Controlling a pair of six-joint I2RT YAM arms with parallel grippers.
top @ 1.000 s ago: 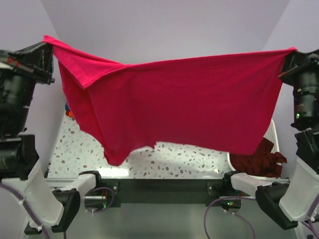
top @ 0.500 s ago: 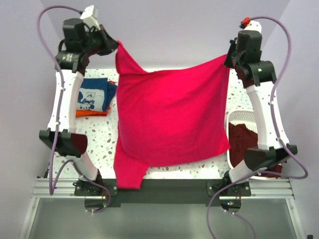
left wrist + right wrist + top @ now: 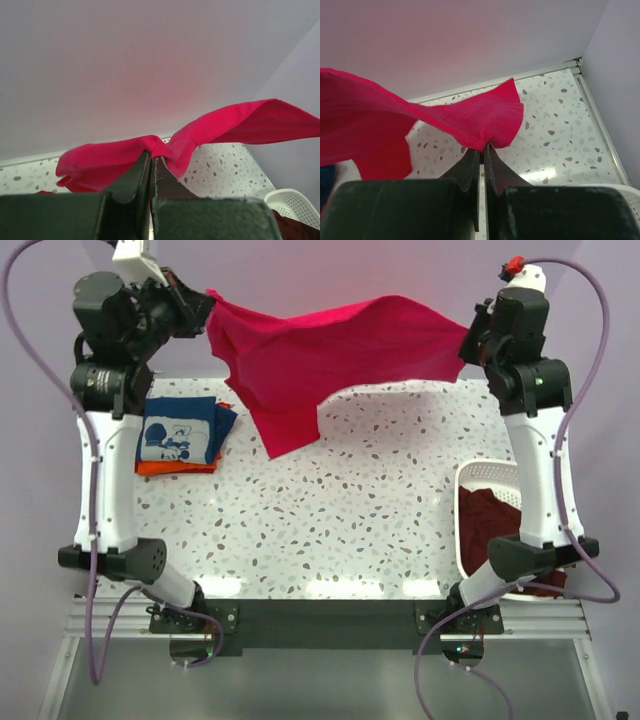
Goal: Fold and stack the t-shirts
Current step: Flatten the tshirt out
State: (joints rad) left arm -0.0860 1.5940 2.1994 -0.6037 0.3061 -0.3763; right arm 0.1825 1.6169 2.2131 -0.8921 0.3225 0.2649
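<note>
Crimson-pink t-shirt (image 3: 330, 350) is hanging unfolded above the table's (image 3: 340, 510) far side, left gripper (image 3: 151, 160) and right gripper (image 3: 481, 149) each pinching a corner, while the folded navy shirt (image 3: 178, 430) is lying on the orange shirt (image 3: 175, 467) and maroon shirts (image 3: 488, 520) are waiting in the basket (image 3: 485, 472).

The left pincer (image 3: 151, 159) pinches the pink shirt (image 3: 240, 122) tight. The shirt stretches right, over the speckled worktop (image 3: 220, 167), near a white basket (image 3: 295, 202).

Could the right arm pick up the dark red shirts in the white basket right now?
Probably not yet: its fingers are shut on the pink t-shirt, held high. Nothing covers the maroon shirts in the basket, though.
</note>
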